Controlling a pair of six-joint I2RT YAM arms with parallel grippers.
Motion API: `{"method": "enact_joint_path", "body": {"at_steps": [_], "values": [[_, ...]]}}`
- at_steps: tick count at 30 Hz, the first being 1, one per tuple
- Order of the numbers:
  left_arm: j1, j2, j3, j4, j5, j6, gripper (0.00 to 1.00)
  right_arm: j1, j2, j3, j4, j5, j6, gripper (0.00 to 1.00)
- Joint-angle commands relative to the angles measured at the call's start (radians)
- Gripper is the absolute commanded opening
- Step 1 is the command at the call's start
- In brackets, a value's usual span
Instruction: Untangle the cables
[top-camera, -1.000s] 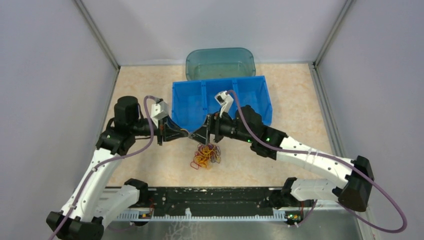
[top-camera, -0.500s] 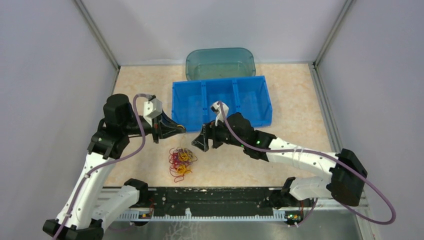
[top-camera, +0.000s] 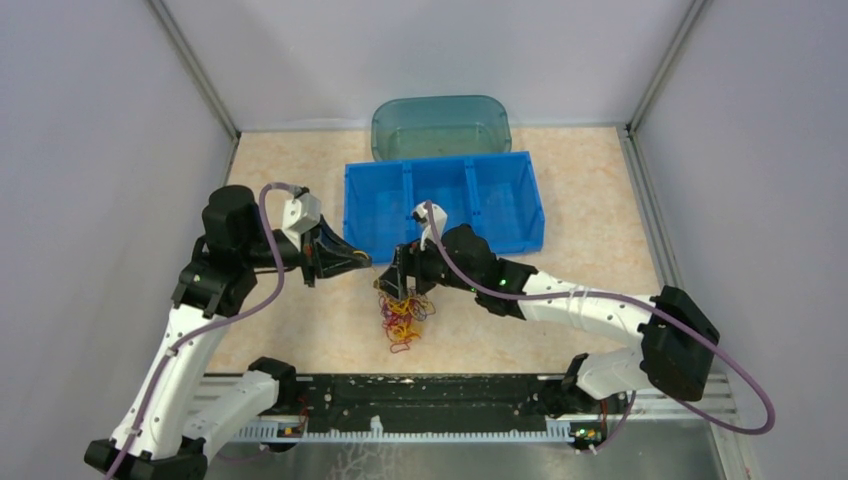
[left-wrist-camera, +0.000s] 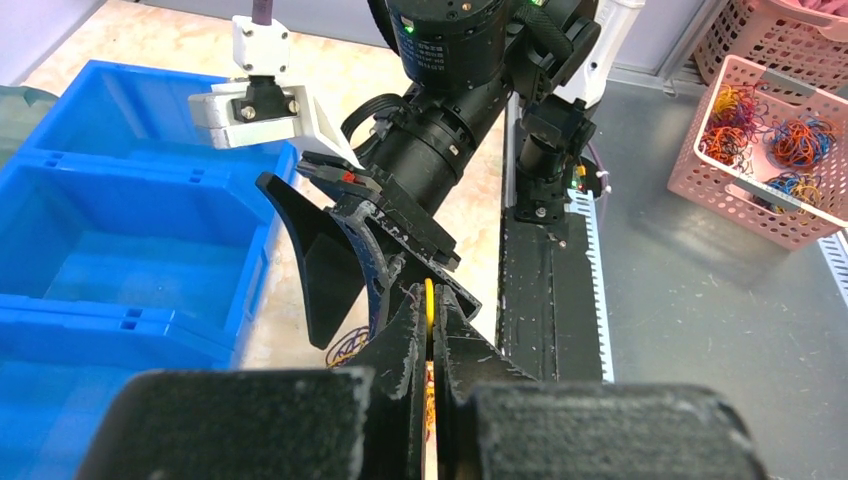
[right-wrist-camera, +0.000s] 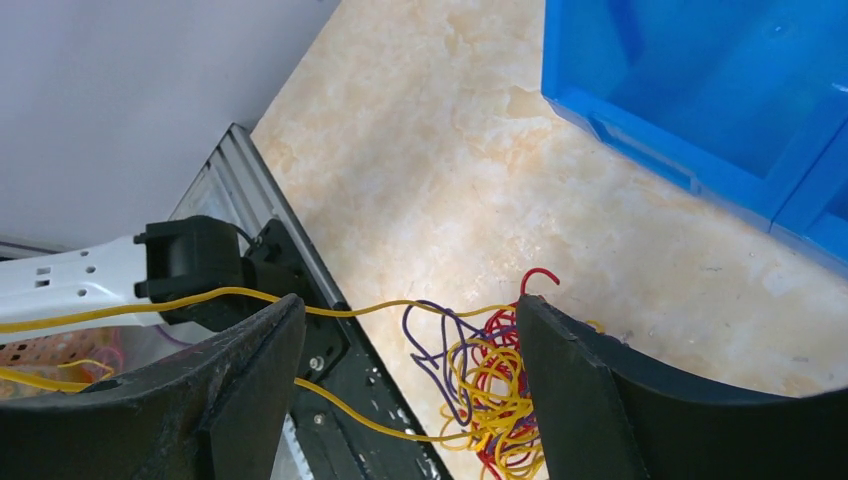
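Between both arms, before the blue bin (top-camera: 520, 226), the cables (top-camera: 403, 318) sit clumped. Left gripper (top-camera: 364, 260) clamped on a yellow strand (right-wrist-camera: 210, 293); right gripper (right-wrist-camera: 410, 312) gaping, empty, above. Risk: pulling may drag the whole clump, tightening knots.

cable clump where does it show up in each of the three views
top external: clump just below centre.
left wrist: only a few of the clump's loops low centre; its yellow strand pinched in the left hand.
right wrist: clump bottom centre.
shared landmark: blue bin.
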Motion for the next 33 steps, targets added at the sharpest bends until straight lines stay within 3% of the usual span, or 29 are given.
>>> {"method": "enact_joint_path", "body": {"at_steps": [1, 15, 33], "values": [[-0.006, 0.003, 0.042, 0.03, 0.034, -0.017, 0.02, 0.023, 0.012, 0.045, 0.082, -0.024, 0.016, 0.78], [-0.008, 0.013, 0.06, 0.074, 0.031, -0.062, 0.03, 0.072, 0.094, 0.063, 0.132, -0.023, 0.041, 0.77], [-0.008, 0.031, 0.15, 0.208, 0.092, -0.241, 0.03, 0.126, 0.221, 0.138, 0.11, 0.276, -0.006, 0.73]]}}
